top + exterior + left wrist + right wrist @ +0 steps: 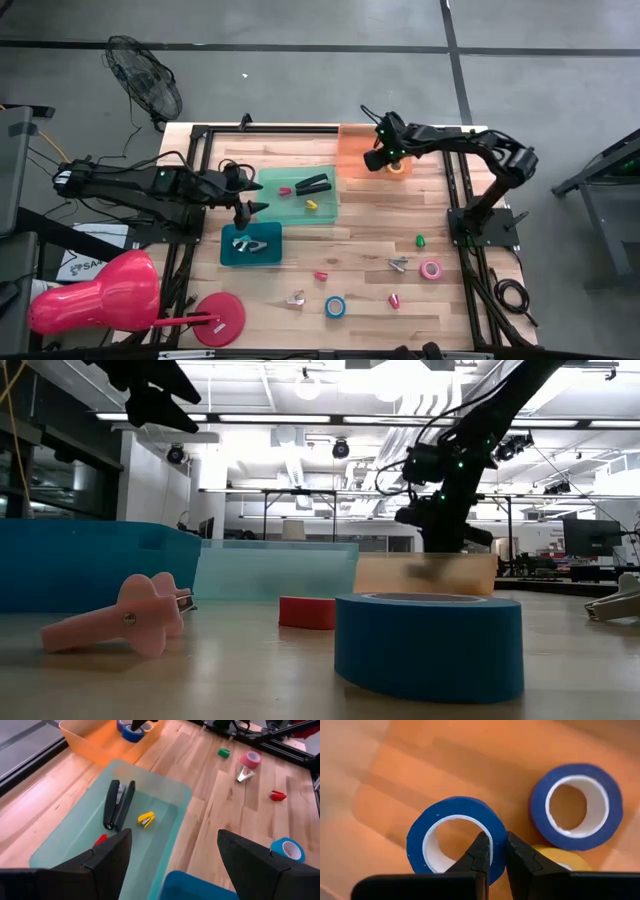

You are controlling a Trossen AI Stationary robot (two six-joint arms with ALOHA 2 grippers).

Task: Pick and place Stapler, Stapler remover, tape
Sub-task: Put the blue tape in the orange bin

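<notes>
Right gripper (492,851), pinched on a blue tape roll (454,836) over the orange bin (395,765), must release next; left gripper (172,851) waits open

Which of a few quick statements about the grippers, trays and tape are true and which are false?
1. The right gripper pinches the wall of a blue tape roll over the orange tray. True.
2. The left gripper grips the black stapler. False: it is open above the green tray, holding nothing.
3. The black stapler lies in the green tray. True.
4. The pink tape roll is already in the orange tray. False: it lies on the table.
</notes>
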